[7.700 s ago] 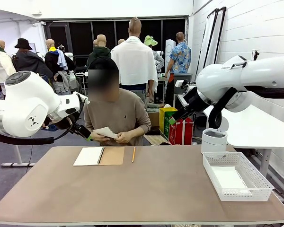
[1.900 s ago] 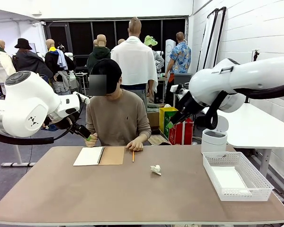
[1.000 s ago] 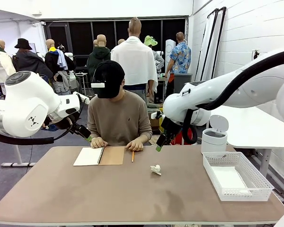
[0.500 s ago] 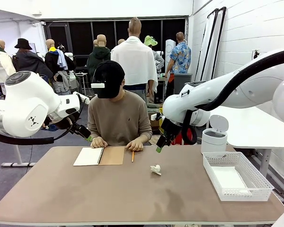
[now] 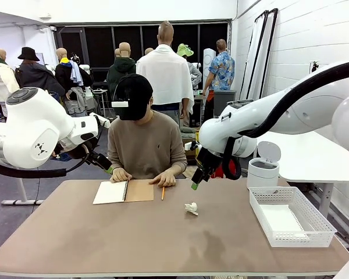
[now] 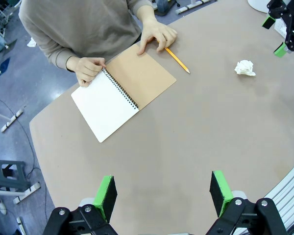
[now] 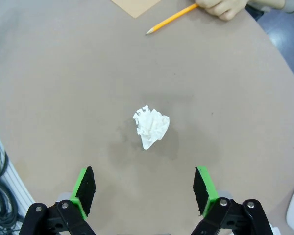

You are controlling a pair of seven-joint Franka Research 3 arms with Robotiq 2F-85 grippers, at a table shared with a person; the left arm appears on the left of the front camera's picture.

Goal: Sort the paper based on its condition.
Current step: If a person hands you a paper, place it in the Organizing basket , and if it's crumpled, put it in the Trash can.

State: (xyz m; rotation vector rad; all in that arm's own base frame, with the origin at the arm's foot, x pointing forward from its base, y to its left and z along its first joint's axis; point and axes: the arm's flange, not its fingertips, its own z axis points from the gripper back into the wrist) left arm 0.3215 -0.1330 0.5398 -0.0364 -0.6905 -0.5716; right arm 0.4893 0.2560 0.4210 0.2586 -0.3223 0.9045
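A crumpled ball of white paper lies on the brown table, right of the middle. My right gripper hangs open above it, a little to its far side, with the ball apart from the green pads and between them in the right wrist view. My left gripper stays high at the table's far left, open and empty, looking down on the table.
A person sits at the far side with both hands on an open spiral notebook. A yellow pencil lies beside it. A white mesh basket stands at the right, and a flat white sheet seems to lie in it. A white bin stands behind it.
The person crumpled a sheet and left the ball on the table. My right arm swung in from the high right to above the ball. Over the last second it has hardly moved.
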